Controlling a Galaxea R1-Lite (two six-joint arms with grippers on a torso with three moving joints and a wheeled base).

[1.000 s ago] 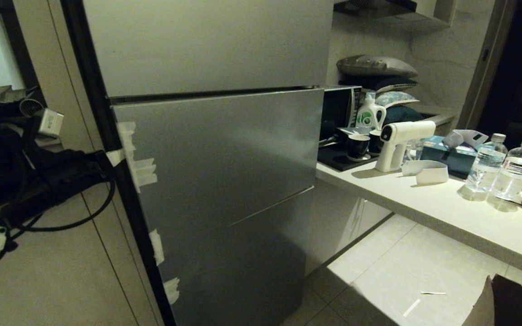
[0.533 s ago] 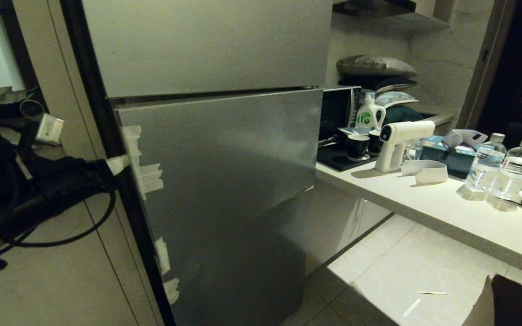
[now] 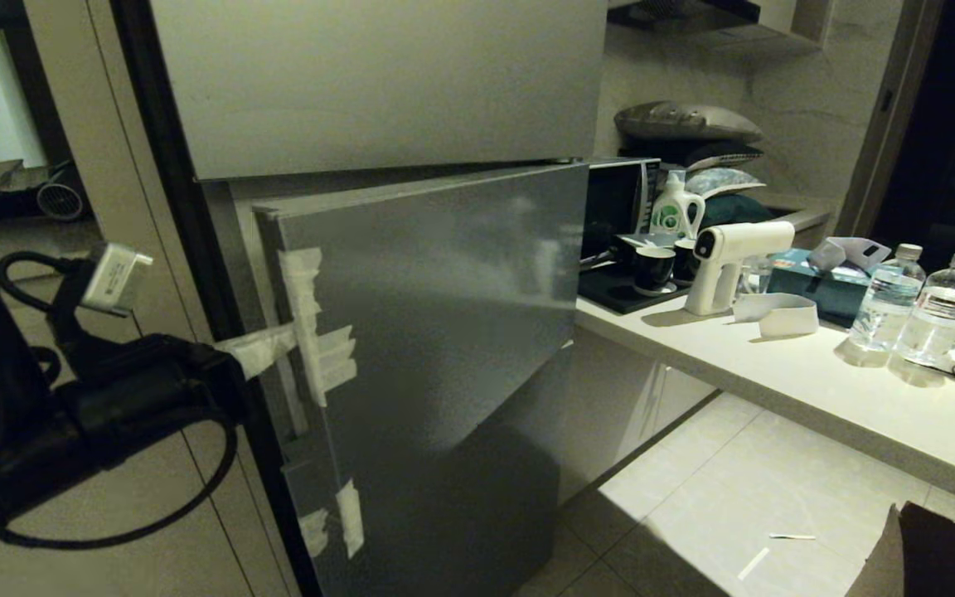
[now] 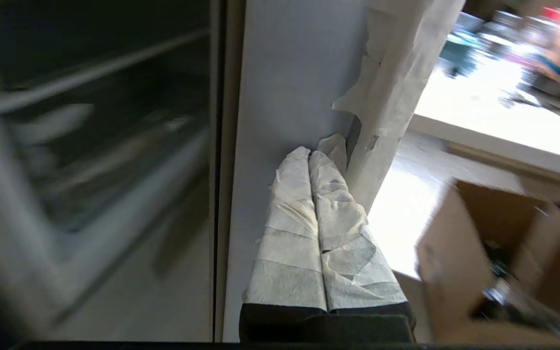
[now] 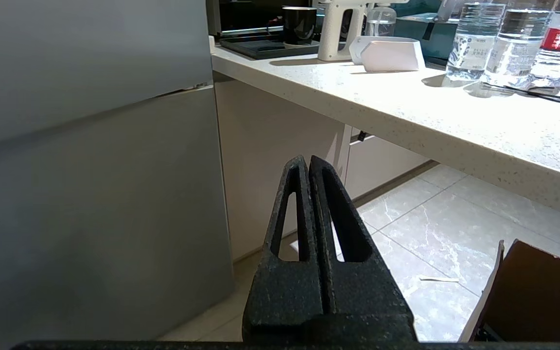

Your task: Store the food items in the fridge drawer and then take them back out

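Currently a fridge door occupies the centre of the head view, its grey front swung open at an angle from the fridge body, with a gap showing along its top and left edge. White tape [image 3: 320, 332] scraps sit on the door's left edge. The left gripper [image 3: 266, 348] enters from the left of the frame, its tape-wrapped fingers [image 4: 309, 214] pressed together with nothing between them; their tips sit behind the door's left edge, against the inner face beside the tape. Contact looks likely in the left wrist view, though that view is blurred. No potato or green item shows in any view.

The right gripper [image 5: 305, 165] shows only in its own wrist view, fingers fully together, empty, hanging in free air low down, between the fridge's lowest panel [image 5: 90, 204] and the counter [image 3: 817, 373]. Bottles [image 3: 925, 307] stand at the right of the head view on the counter, with a white spray gun [image 3: 726, 257] further left.
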